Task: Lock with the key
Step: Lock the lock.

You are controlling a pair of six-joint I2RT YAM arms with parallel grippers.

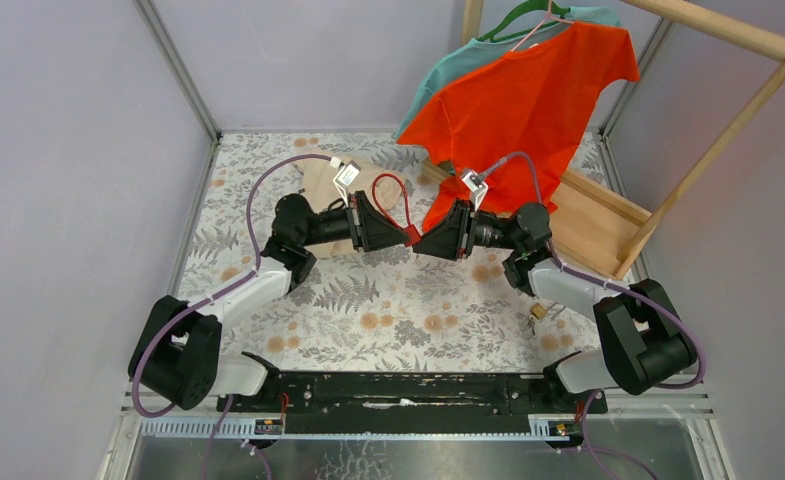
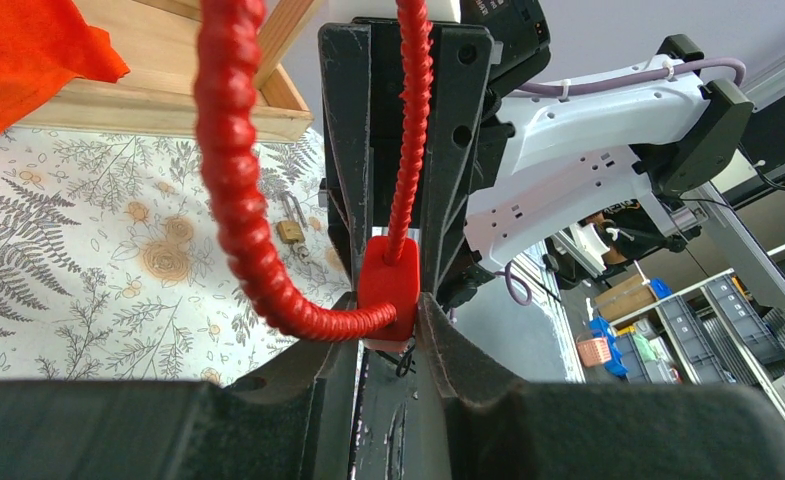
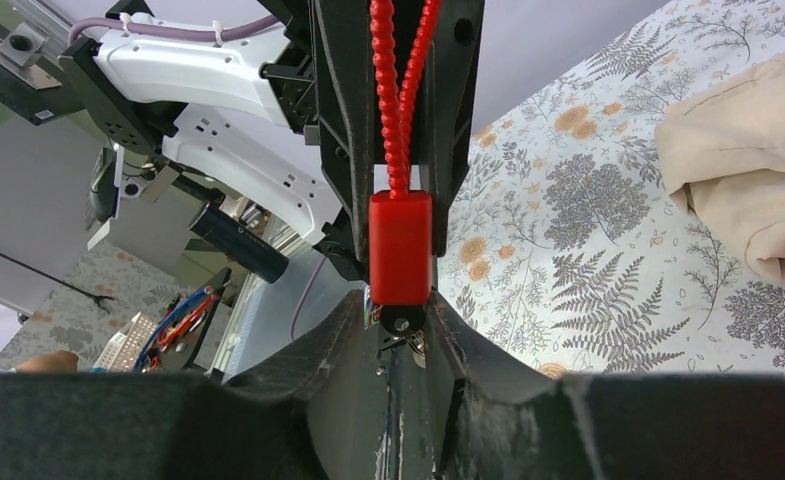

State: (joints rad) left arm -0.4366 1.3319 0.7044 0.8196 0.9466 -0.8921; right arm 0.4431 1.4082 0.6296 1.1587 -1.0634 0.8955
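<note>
The left claw [image 1: 400, 234] and right claw [image 1: 420, 243] meet tip to tip above the middle of the tabletop [image 1: 368, 300], which is covered in a fern-and-flower print. Between them hangs the red cable lock [image 3: 400, 250]. The left claw is pinched on its body, with the cable looping up behind that claw. The right claw is pressed around the dark key [image 3: 398, 325] at the body's lower end. A beige cloth [image 1: 323, 180] lies beyond the left claw. Beyond the right claw stands a wooden rack [image 1: 728, 130] holding an orange T-shirt [image 1: 533, 90]. A small brass padlock [image 1: 539, 312] lies near the right arm. Pale grey walls enclose everything.
</note>
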